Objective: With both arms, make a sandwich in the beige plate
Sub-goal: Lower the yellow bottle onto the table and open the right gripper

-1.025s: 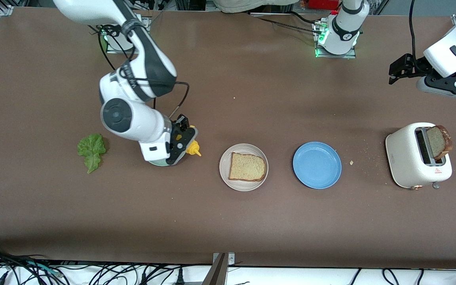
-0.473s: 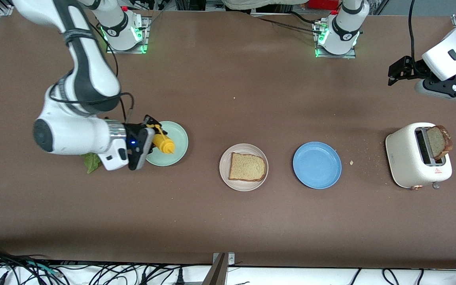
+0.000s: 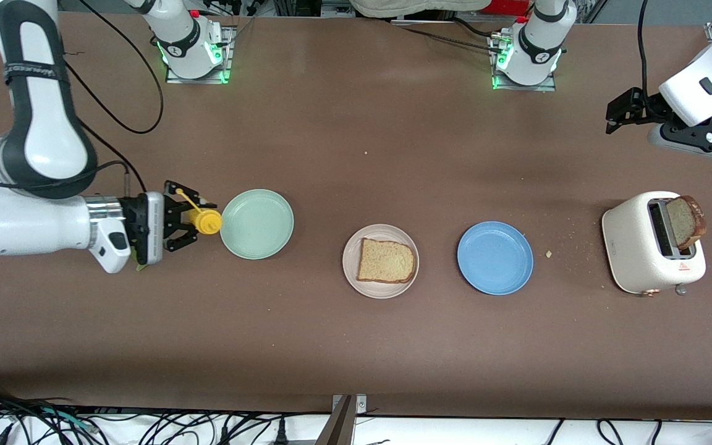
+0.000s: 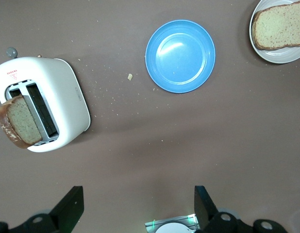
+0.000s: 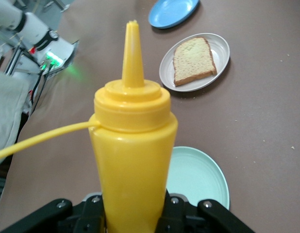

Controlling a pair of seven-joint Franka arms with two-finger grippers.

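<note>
**A:** Where is the bread?

**B:** One bread slice [image 3: 385, 261] lies on the beige plate [image 3: 351, 267], between the mint-green plate [image 3: 257, 224] and the blue plate [image 3: 495, 258]. A second slice [image 3: 685, 221] stands in the toaster [image 3: 640, 250].

**A:** And the grippers?

**B:** The right gripper [image 3: 178, 219] pinches a yellow squeeze bottle [image 3: 203, 221], just beside the mint-green plate. The left gripper [image 3: 623, 112] waits, fingers spread, above the table at the left arm's end.
</note>
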